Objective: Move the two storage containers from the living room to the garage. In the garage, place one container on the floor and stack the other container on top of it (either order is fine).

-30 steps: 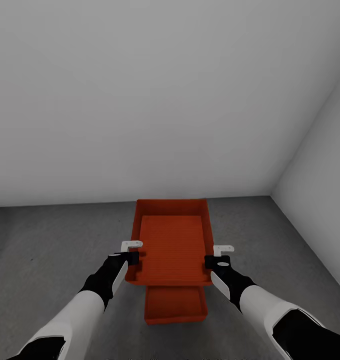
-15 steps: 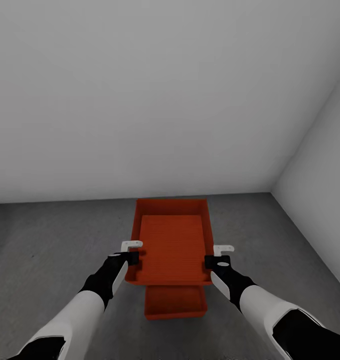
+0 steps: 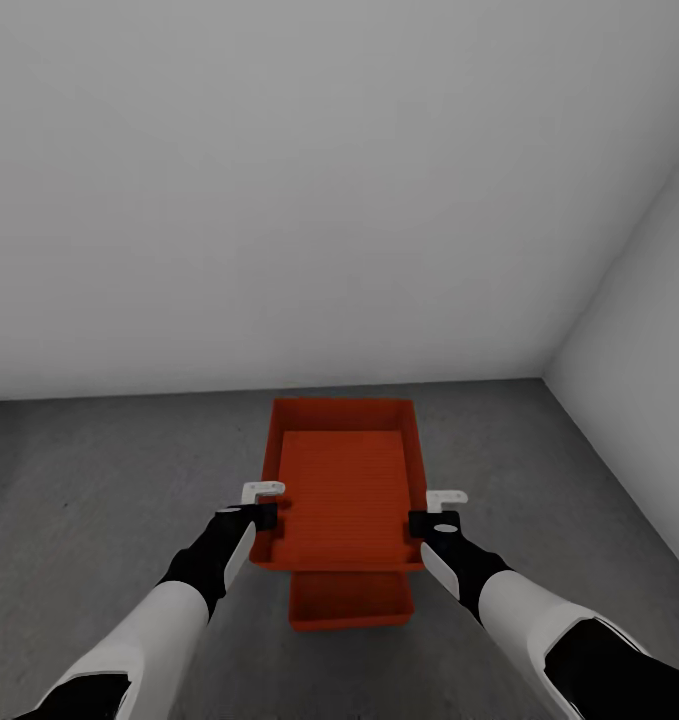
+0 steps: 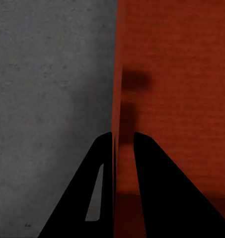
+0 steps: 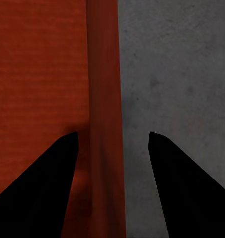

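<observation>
Nearest me, the lower container (image 3: 351, 604) sits on the concrete floor (image 3: 89, 480), its near end peeking out under the one I carry. My left pincer (image 3: 267, 505) is clenched on the left wall of the upper container (image 3: 343, 480); my right pincer (image 3: 441, 508) straddles the right wall with its jaws parted, not touching. Beyond lies the bare white wall (image 3: 279, 200). I judge I am in the stacking step: next I must bring the upper box back over the lower one, square them, and lower gently
</observation>
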Available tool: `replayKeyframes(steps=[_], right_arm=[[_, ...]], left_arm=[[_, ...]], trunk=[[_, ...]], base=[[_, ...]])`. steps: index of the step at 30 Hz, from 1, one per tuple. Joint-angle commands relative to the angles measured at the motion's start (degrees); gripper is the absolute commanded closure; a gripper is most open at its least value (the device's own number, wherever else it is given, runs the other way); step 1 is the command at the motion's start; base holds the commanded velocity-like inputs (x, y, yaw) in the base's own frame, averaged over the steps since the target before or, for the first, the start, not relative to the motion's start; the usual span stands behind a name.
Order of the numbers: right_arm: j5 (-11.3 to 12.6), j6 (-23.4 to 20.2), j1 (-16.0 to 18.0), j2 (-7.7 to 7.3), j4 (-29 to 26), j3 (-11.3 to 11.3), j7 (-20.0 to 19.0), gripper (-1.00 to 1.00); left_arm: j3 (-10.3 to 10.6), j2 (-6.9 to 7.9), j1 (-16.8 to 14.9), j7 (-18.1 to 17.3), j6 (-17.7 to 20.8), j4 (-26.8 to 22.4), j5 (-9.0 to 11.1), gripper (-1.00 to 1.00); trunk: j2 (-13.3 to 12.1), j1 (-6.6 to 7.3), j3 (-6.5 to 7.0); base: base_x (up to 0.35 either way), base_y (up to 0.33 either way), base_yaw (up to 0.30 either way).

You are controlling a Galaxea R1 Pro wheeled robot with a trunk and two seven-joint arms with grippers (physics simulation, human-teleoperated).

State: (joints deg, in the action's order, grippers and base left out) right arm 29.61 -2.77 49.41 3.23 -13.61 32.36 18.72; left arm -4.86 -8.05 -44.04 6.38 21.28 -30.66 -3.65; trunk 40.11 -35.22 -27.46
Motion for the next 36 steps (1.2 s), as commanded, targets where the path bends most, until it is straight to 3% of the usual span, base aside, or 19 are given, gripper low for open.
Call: replayKeyframes(steps=[1, 36], right_arm=[[-1.31, 0.95, 0.07, 0.02, -0.19, -0.54, 3.17, 1.00], [-1.31, 0.93, 0.07, 0.02, -0.19, -0.54, 3.17, 1.00]], left_arm=[[-0.42, -1.14, 0.00, 0.02, 0.96, 0.07, 0.83, 1.00], [-0.42, -1.18, 0.00, 0.02, 0.96, 0.07, 0.83, 1.00]], trunk=[[0.06, -0.01, -0.15], [0.06, -0.01, -3.31]], base=[[0.000, 0.000, 0.000], [0.000, 0.000, 0.000]])
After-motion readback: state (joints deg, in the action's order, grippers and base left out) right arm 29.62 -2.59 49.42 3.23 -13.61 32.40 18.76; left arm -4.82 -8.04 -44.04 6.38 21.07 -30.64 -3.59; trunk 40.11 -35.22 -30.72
